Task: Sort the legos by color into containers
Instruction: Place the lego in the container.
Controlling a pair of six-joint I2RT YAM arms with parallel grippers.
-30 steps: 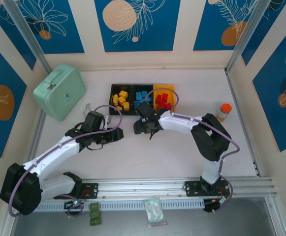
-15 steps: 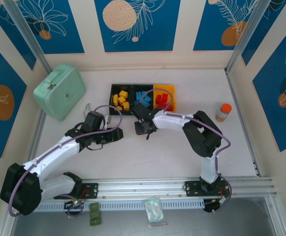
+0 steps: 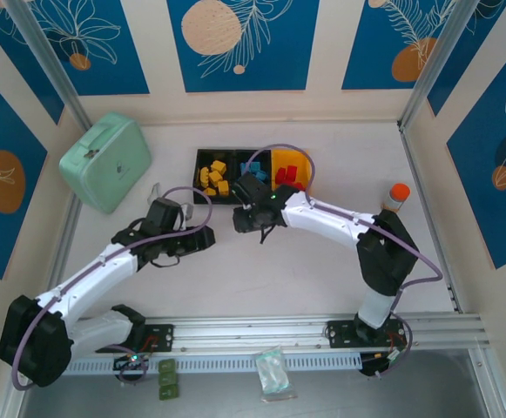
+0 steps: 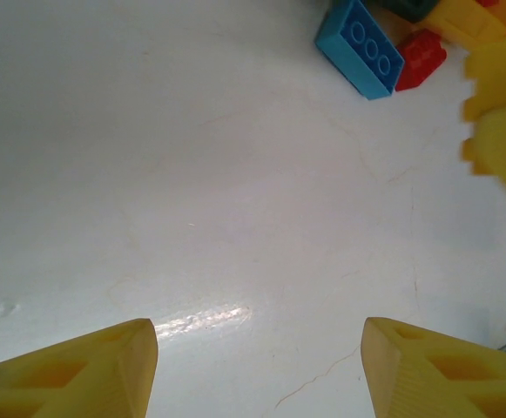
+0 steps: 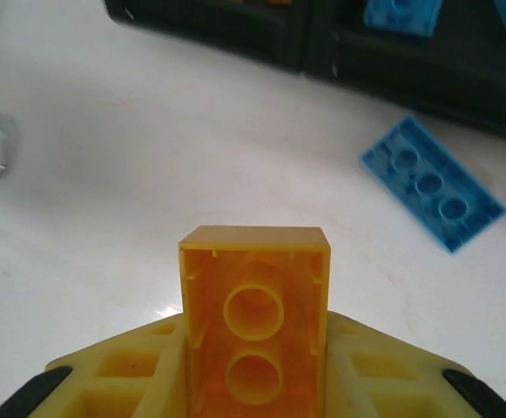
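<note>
Three joined containers (image 3: 235,155) stand at the back middle: a black one with yellow legos (image 3: 213,176), a black one with blue legos (image 3: 254,169), and a yellow one with red legos (image 3: 289,176). Just in front of them my right gripper (image 3: 244,223) is shut on a yellow-orange lego (image 5: 254,331), held hollow side toward the camera above the table. A loose blue lego (image 5: 431,183) lies beside the black bins' front wall (image 5: 235,35). My left gripper (image 4: 257,366) stands open over bare table, with a blue lego (image 4: 359,48) and a red lego (image 4: 420,59) lying well ahead of it.
A mint-green case (image 3: 106,161) sits at the back left and an orange-capped bottle (image 3: 396,196) at the right. A small clear piece (image 3: 155,190) lies between the case and the bins. A metal rail (image 3: 322,331) runs along the near edge.
The right arm's elbow swung out to the right and its gripper, holding the yellow-orange lego, shifted slightly toward the bins. The left arm has barely moved.
</note>
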